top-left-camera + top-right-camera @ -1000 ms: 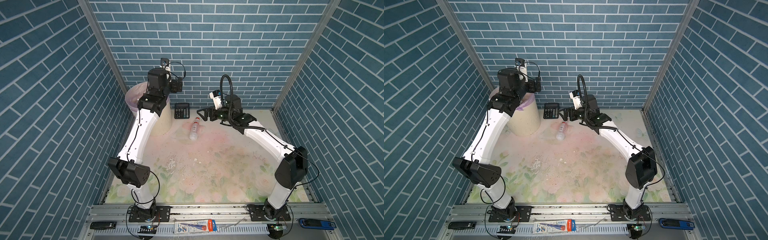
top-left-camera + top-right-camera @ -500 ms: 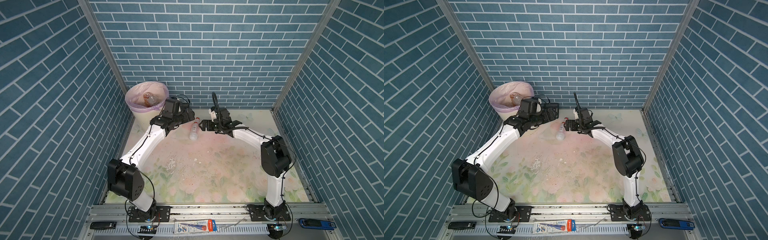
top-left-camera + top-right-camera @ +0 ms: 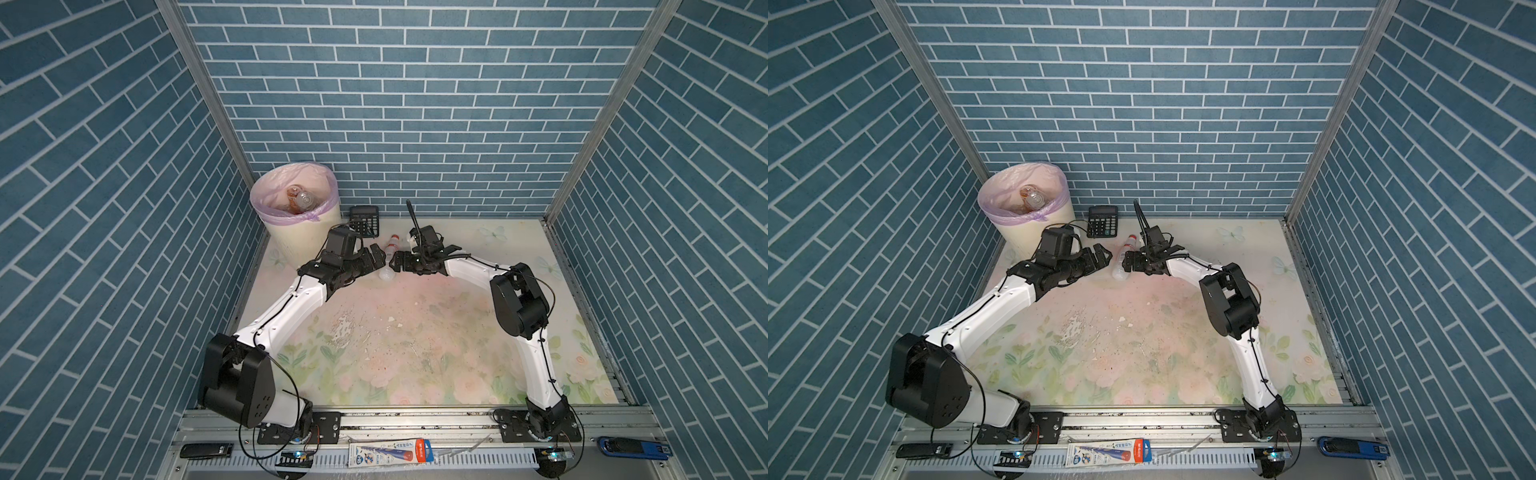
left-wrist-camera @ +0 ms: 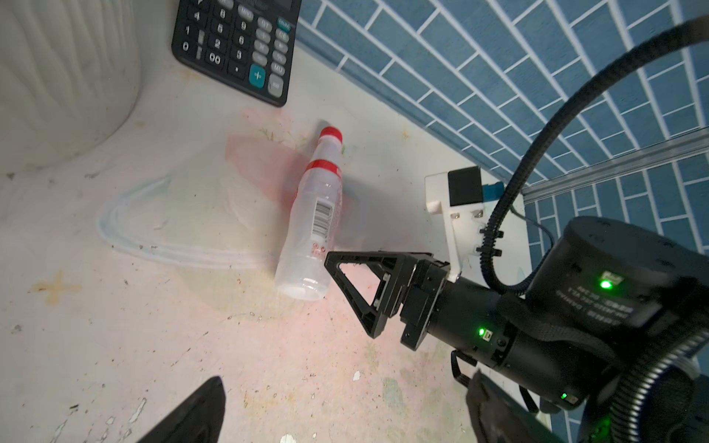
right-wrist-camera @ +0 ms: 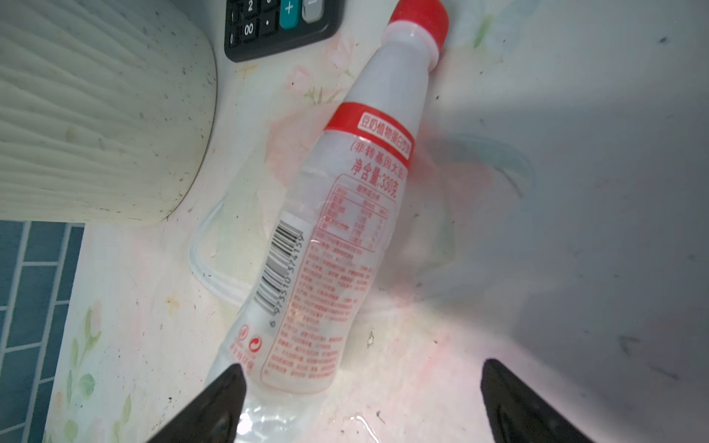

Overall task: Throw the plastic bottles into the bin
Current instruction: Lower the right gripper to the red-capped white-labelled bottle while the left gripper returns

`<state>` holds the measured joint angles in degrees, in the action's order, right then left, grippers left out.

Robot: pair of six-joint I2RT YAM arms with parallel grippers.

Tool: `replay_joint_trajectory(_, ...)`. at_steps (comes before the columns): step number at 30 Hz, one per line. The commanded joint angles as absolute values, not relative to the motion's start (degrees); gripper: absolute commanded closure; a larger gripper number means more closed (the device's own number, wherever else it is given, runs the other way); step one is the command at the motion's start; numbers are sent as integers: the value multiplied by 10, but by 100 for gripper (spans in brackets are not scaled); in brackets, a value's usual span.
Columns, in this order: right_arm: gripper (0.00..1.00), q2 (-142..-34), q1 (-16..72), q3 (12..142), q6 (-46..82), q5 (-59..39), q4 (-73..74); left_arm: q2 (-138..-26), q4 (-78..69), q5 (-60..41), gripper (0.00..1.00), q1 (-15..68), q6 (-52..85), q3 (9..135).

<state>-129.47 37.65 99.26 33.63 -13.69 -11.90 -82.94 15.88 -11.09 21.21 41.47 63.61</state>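
One plastic bottle (image 3: 390, 254) lies on its side on the flowered table (image 3: 395, 357), near the back wall. It is clear and whitish with a red cap and a red band, and its cap points toward the wall. The black calculator (image 3: 365, 220) sits just beside it, between the bottle and the bin (image 3: 291, 239). The bin stands in the back left corner with its lilac bag folded over the rim, and a few more bottles (image 3: 300, 199) rest inside (one looks amber). Both arms reach in low from either side of the lying bottle. The left gripper (image 3: 380, 259) hangs close to the bottle's left side with its fingers spread wide and nothing between them. The right gripper (image 5: 364, 406) is down at the bottle's base end with its fingers (image 5: 226, 402) also well apart. In the right wrist view one finger overlaps the clear base, but whether it touches cannot be told, and the bottle is not clamped.
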Motion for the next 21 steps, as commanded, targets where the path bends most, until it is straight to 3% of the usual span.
replay_joint_trajectory(1,5,-1313,390,1039,356,-135,-143,-827,129,-128,1,205,436,615)
replay_joint_trajectory(21,10,-1357,407,1117,383,-112,-178,-817,102,-144,1,180,455,562)
